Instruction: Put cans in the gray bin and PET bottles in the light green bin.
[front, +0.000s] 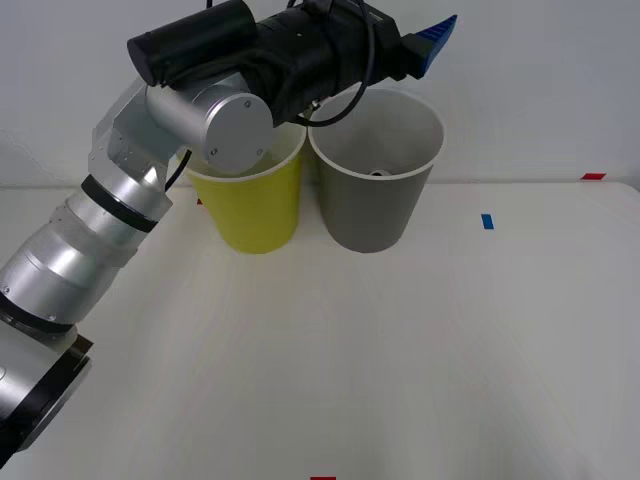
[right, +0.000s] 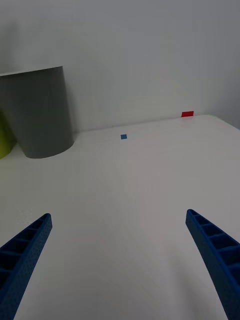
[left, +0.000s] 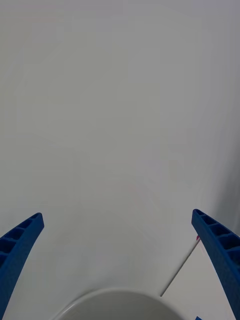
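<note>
The left gripper (left: 120, 260) stands with its jaws wide apart and nothing between them, its blue ribbed fingers (left: 217, 250) set at the two corners of the left wrist view, above the white rim of the tall tapered round gray plastic bin (front: 378, 205); in the front view it is raised over that bin's mouth, with a blue fingertip (front: 437, 40) projecting past the black wrist housing. Deep inside the gray bin, at its pale bottom, a small round silver lid of the drink can (front: 379, 173) is visible; its body and any lettering cannot be read. The right gripper (right: 120, 260) is likewise spread wide and empty, low over the plain white matte table (right: 130, 200), with the gray bin standing well apart from it. Just beside the gray bin, on the robot's left, stands the tall tapered round yellow-green plastic bin (front: 255, 210), partly covered by the silver arm joint. Small blue (front: 487, 221) and red (front: 593, 176) tape marks lie on the table.
</note>
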